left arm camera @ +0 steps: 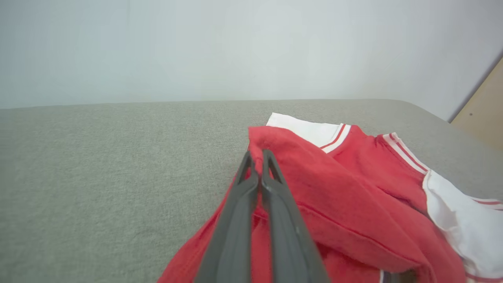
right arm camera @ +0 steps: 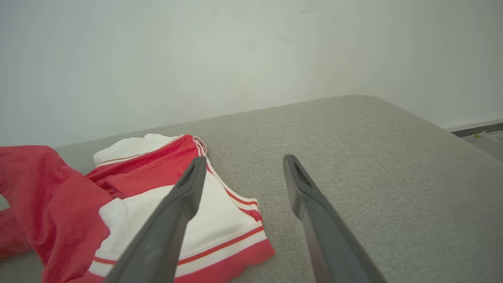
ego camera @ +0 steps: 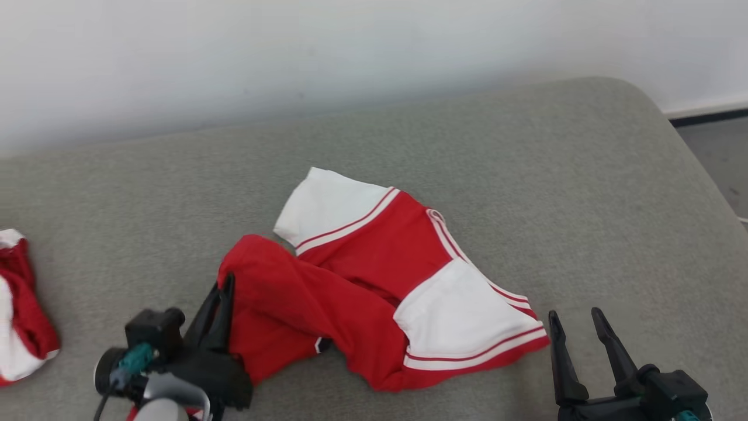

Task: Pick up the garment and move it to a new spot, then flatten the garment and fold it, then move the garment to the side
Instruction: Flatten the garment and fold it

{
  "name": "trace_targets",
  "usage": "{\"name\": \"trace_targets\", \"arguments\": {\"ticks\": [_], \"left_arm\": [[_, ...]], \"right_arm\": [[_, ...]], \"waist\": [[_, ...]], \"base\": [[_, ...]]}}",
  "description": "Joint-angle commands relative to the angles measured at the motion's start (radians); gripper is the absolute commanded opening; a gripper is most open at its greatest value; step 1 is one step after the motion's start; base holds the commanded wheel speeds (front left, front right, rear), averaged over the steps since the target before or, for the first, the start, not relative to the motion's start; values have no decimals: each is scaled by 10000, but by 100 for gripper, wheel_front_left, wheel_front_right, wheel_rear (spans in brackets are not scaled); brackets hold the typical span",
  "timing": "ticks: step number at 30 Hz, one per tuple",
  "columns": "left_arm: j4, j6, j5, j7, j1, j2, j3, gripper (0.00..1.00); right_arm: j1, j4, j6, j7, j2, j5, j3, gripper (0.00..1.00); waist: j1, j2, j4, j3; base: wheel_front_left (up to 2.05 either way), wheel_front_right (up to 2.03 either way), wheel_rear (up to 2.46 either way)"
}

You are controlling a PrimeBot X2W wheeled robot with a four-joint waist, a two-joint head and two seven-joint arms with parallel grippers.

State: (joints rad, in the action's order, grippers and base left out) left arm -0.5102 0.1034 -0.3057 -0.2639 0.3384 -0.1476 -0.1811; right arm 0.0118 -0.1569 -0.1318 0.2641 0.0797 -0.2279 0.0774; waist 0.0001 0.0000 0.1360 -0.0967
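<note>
The garment (ego camera: 374, 280) is a red shirt with white striped sleeves, lying crumpled in the middle of the grey padded surface (ego camera: 526, 175). My left gripper (ego camera: 224, 287) is shut on the garment's left red edge; in the left wrist view the two fingers (left arm camera: 257, 165) pinch a raised fold of the red garment (left arm camera: 334, 184). My right gripper (ego camera: 575, 321) stands open just right of the garment's lower white sleeve, apart from the cloth. In the right wrist view its spread gripper (right arm camera: 243, 165) hovers over the grey surface beside the garment (right arm camera: 157, 177).
A second red and white piece of clothing (ego camera: 20, 316) lies at the left edge of the surface. A pale wall (ego camera: 350, 58) runs behind. The surface's rounded right edge (ego camera: 695, 158) drops to the floor (ego camera: 724, 152).
</note>
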Motion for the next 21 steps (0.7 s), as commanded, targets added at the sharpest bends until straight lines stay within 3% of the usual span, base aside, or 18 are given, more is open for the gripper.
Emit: {"name": "trace_targets", "arguments": {"ticks": [1, 11, 17, 21], "left_arm": [[477, -116, 7, -1, -592, -45, 25, 0], [4273, -996, -420, 1265, -4239, -126, 140, 0], [4847, -1311, -632, 1626, -5526, -1, 104, 0], [4431, -1408, -770, 1807, -5948, 72, 10, 0]], "right_arm": [[124, -19, 24, 5, 17, -54, -9, 100], [353, -74, 23, 5, -39, -104, -169, 100], [335, -129, 24, 5, -23, -81, -182, 100], [195, -210, 23, 5, 41, -65, -110, 100]], "waist": [[-1, 0, -694, 497], [-1, 0, -1852, 732], [-1, 0, -2081, 638], [-1, 0, -2083, 561]], "base": [[0, 0, 0], [0, 0, 0], [0, 0, 0], [0, 0, 0]]}}
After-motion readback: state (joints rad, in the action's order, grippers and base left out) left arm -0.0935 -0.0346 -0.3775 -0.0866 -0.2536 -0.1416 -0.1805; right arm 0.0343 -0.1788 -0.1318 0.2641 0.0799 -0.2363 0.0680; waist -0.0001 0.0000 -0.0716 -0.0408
